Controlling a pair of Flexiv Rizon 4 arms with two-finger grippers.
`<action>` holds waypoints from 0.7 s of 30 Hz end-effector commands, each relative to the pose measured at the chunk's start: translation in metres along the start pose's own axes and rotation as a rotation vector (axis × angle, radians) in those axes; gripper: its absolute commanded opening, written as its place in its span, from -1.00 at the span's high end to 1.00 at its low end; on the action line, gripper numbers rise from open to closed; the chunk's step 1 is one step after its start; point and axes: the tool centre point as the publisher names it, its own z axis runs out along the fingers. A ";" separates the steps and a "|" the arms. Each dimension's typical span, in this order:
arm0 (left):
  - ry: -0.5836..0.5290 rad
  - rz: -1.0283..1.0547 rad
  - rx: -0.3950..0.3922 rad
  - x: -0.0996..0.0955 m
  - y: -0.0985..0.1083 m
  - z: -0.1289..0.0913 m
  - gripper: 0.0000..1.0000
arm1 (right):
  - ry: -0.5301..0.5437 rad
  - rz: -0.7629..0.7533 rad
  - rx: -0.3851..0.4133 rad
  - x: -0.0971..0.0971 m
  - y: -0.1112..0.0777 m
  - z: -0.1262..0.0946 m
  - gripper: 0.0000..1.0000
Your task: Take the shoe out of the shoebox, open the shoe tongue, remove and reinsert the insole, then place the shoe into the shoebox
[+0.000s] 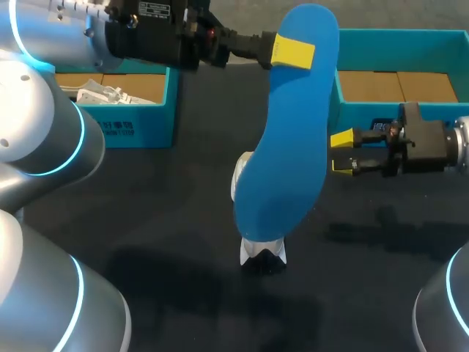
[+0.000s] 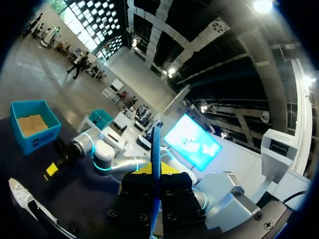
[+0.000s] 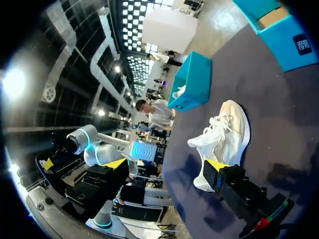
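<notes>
Insole [image 1: 289,147] out, reinsertion pending

Shoe [image 1: 262,253] sits on the counter [image 1: 146,220] at 6 o'clock, out of the shoebox [image 1: 410,34]. Left claw [image 1: 293,51] pinches the blue insole aloft; right claw [image 1: 341,152] hangs spread at 3 o'clock. Reinserting and boxing look undone.

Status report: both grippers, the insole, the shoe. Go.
Left gripper shut on flat blue insole, held aloft. Right gripper open, empty. White lace-up shoe on black table, untouched. Nothing between it and right gripper.
</notes>
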 end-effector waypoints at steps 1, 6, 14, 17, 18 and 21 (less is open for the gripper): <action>-0.010 0.153 0.002 0.003 -0.029 -0.019 1.00 | -0.002 0.001 0.001 0.000 0.000 0.001 -1.00; 0.000 0.290 0.017 -0.007 -0.049 -0.040 1.00 | -0.002 0.001 0.001 0.000 0.000 0.001 -1.00; 0.017 0.639 -0.021 -0.032 -0.069 -0.061 1.00 | -0.002 0.001 0.001 0.000 0.000 0.001 -1.00; 0.014 0.791 -0.023 -0.041 -0.073 -0.065 1.00 | -0.002 0.001 0.001 0.000 0.000 0.001 -1.00; 0.018 0.802 -0.004 -0.043 -0.075 -0.067 1.00 | -0.002 0.001 0.001 0.000 0.000 0.001 -1.00; 0.006 0.934 -0.019 -0.043 -0.075 -0.069 1.00 | -0.002 0.001 0.001 0.000 0.000 0.001 -1.00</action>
